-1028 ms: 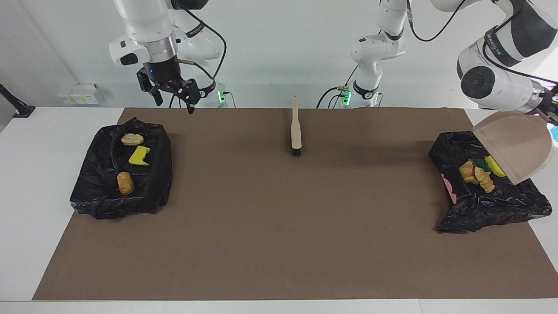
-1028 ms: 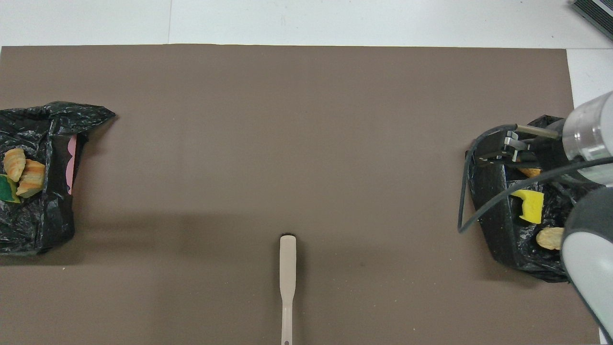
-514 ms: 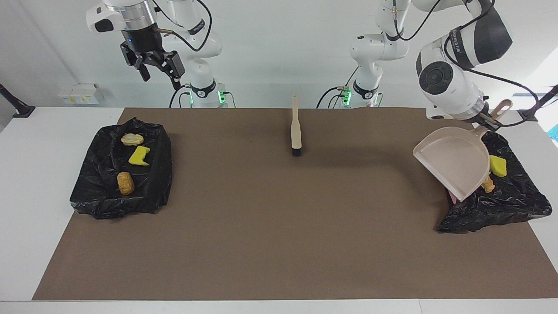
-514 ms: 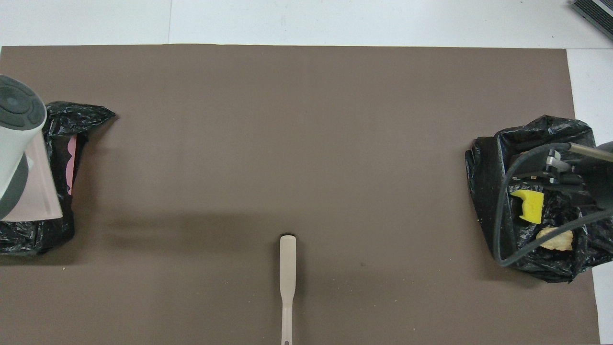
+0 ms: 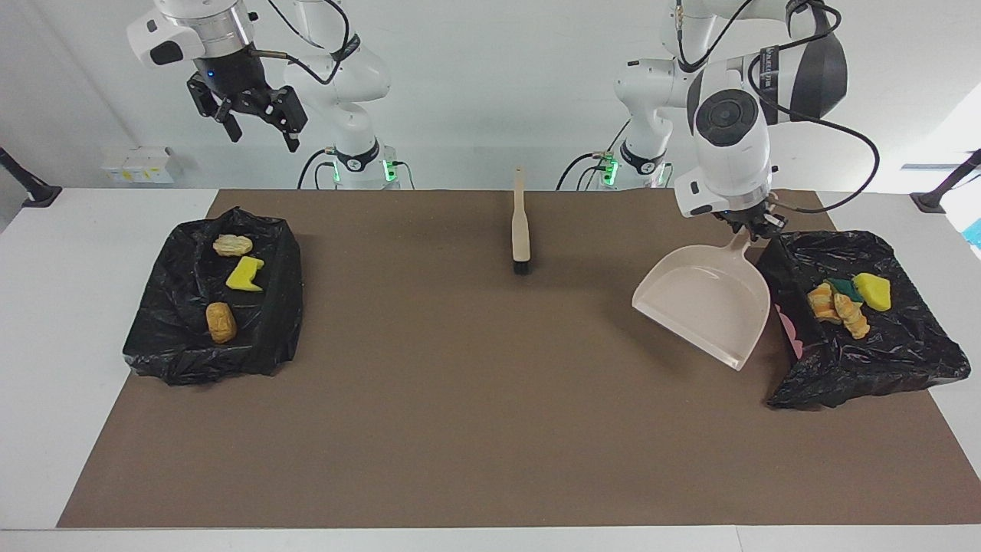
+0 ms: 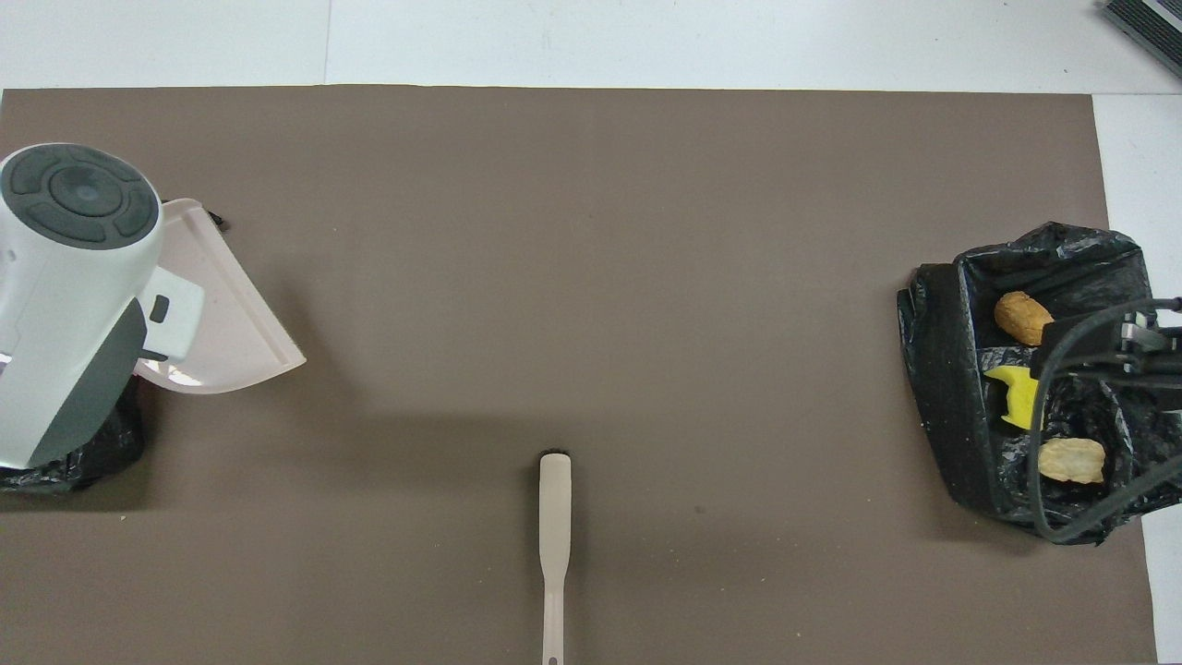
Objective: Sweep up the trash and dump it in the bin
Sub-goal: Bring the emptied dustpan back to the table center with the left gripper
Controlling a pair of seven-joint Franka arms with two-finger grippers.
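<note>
Since a second ago: dustpan [image 5: 705, 307] swung off the bin at the left arm's end [image 5: 904, 360] to hang over the mat beside it; right gripper [image 5: 253, 123] lifted higher over the other bin [image 5: 176, 353], fingers wide, holding nothing. Left gripper [image 5: 755, 224] pinched shut on dustpan handle. Trash [image 5: 847, 299] split between both bins. Likely light, soft, crumbly; better scooped than pinched. Brush [image 5: 521, 226] lying mid-worktop near the robots.

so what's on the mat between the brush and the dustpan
Nothing: in the facing view the brown mat is bare between the beige black-bristled brush and the beige plastic dustpan held by the left gripper.
</note>
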